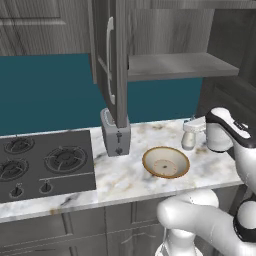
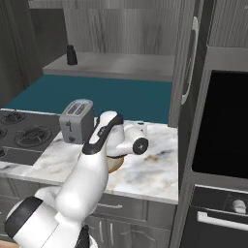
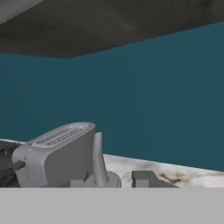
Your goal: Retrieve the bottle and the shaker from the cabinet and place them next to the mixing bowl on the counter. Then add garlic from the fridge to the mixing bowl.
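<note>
Open wall cabinet [image 1: 112, 60] over a marble counter [image 1: 125, 177], door swung out, shelf [image 1: 180, 65] bare from the left base view. From the right base view, same shelf with the dark shaker [image 2: 71, 55] upright at its far left end, well apart from everything below; hidden from the left base camera by the door. Black built-in oven [image 2: 223, 126] at the right edge, given by the right base view alone. Gas hob [image 1: 47, 165] set into the counter's left end. Grey toaster [image 1: 116, 134] between hob and bowl, near the teal wall; large and close at lower left in the hand view.

Tan mixing bowl [image 1: 166, 162] on the counter right of the toaster, plain and whole from the left, mostly covered by the white forearm from the right. Pale bottle [image 1: 191, 135] just beside the bowl on its right, upright, base at or just above the marble; cannot tell which. Gripper [image 1: 197, 124] open, fingers apart around the bottle's top. In the hand view, a slim grey neck rising beside one dark fingertip [image 3: 144, 178].
</note>
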Tool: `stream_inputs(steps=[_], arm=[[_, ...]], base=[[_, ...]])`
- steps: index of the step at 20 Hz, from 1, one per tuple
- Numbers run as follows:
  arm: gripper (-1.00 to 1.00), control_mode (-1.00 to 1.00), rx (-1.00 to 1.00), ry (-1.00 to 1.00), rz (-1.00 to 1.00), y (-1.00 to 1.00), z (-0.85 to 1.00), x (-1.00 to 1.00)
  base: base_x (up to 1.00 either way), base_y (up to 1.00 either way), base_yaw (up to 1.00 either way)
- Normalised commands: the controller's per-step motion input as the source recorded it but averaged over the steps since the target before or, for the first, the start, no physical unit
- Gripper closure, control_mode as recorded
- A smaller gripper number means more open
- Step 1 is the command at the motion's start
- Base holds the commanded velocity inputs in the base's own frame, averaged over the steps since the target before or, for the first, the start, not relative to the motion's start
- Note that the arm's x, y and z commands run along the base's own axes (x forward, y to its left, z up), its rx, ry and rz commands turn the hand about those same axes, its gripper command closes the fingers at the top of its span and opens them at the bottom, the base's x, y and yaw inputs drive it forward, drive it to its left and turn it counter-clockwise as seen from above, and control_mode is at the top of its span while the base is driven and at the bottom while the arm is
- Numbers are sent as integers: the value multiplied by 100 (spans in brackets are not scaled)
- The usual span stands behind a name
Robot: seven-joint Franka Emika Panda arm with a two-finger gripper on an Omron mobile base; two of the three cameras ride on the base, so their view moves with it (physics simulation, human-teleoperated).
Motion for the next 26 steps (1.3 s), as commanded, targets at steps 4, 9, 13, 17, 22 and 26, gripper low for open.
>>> stream_inputs(steps=[4,9,13,17,22,26], arm=[[100,-100,1,-2,4,0,-25,29],[100,-100,1,-3,3,0,-23,26],[100,-100,1,-5,4,-3,-28,23],[100,-100,1,-6,4,-2,-25,18],[100,-100,1,-6,3,-3,-19,13],[100,-100,8,-13,1,-22,2,7]], base=[[0,0,0],[0,0,0],[0,0,0],[0,0,0],[0,0,0],[0,0,0]])
